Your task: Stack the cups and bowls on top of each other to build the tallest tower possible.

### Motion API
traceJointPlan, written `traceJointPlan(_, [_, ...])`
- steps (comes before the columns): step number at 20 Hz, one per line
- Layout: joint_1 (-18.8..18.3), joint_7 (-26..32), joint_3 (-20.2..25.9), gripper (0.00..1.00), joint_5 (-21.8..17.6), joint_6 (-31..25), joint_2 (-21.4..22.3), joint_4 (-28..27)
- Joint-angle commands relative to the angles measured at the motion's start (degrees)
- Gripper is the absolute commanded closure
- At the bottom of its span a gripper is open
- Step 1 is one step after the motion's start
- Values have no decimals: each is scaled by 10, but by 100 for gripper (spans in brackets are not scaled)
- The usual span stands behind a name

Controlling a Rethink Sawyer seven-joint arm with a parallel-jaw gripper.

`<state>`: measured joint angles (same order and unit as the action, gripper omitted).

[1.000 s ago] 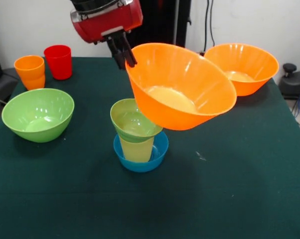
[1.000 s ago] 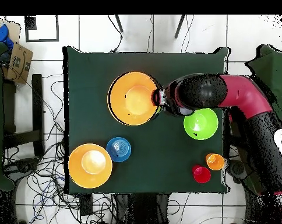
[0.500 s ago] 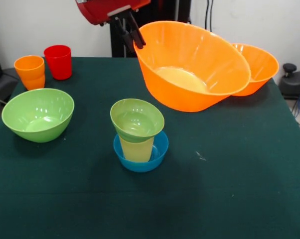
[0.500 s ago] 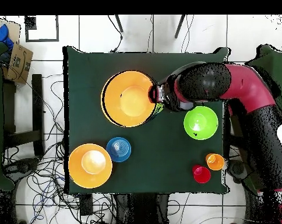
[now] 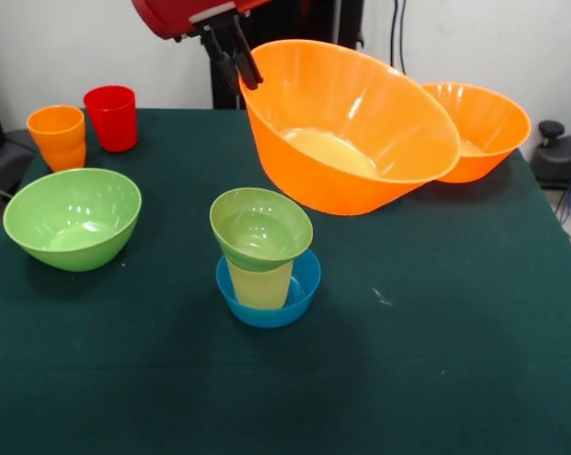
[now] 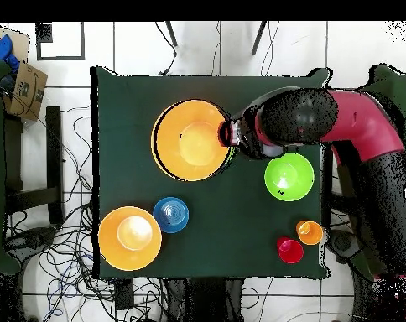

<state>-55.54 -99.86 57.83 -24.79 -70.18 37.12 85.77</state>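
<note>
Blue small bowl (image 5: 267, 294) sits nearest, carrying the yellow cup (image 5: 259, 282) and small green bowl (image 5: 260, 227); behind and above them my gripper (image 5: 230, 55) is pinched closed on the rim of a large orange bowl (image 5: 347, 128), holding it tilted in the air, touching nothing else

Large orange bowl (image 5: 350, 126), glossy, tilted, pinched at its rim between the jaws of the gripper (image 5: 229, 55), held airborne above the small green bowl (image 5: 260, 227), yellow cup (image 5: 260, 282) and small blue bowl (image 5: 303, 284) stack.
</note>
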Motion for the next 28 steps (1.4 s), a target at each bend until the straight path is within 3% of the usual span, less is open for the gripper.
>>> traceJointPlan(1, [0, 182, -28, 100, -63, -28, -7, -28])
traceJointPlan(22, [-18, 194, -30, 100, -135, 23, -45, -23])
traceJointPlan(28, [-17, 196, -34, 100, -172, 44, -47, -5])
